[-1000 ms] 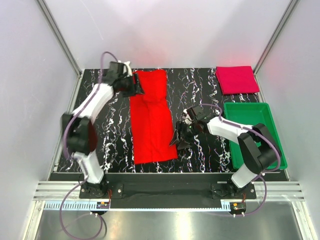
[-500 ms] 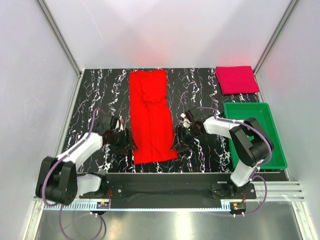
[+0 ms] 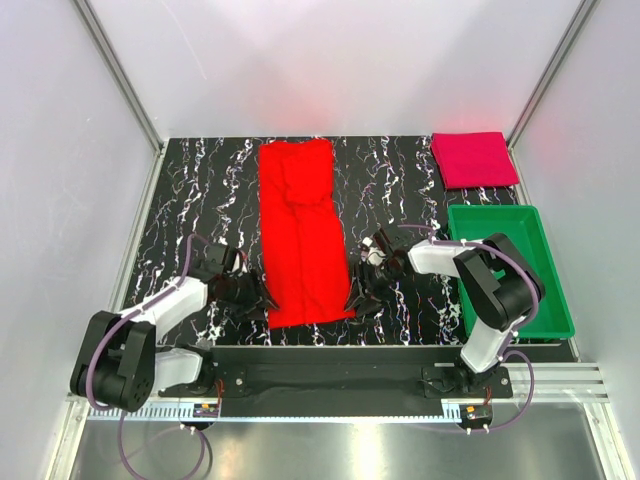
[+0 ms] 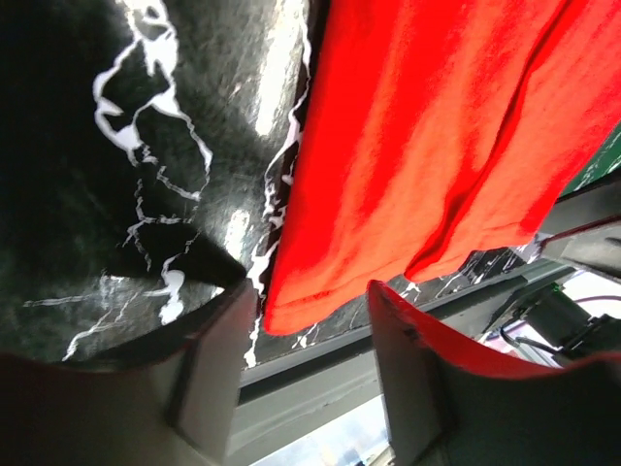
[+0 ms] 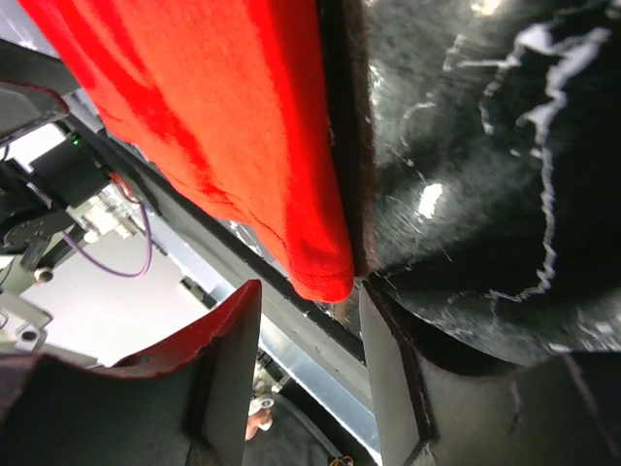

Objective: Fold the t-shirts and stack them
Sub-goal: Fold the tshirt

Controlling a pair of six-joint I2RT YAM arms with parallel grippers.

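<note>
Likely limp and light, the red t-shirt [image 3: 300,230] wants pinching at its near corners, where both arms' jaws gape.

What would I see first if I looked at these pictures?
The bright red t-shirt, folded into a long strip down the middle of the black marbled table. The left gripper and right gripper sit open at its two near corners. A darker crimson t-shirt lies folded square at the far right, behind the green tray.
</note>
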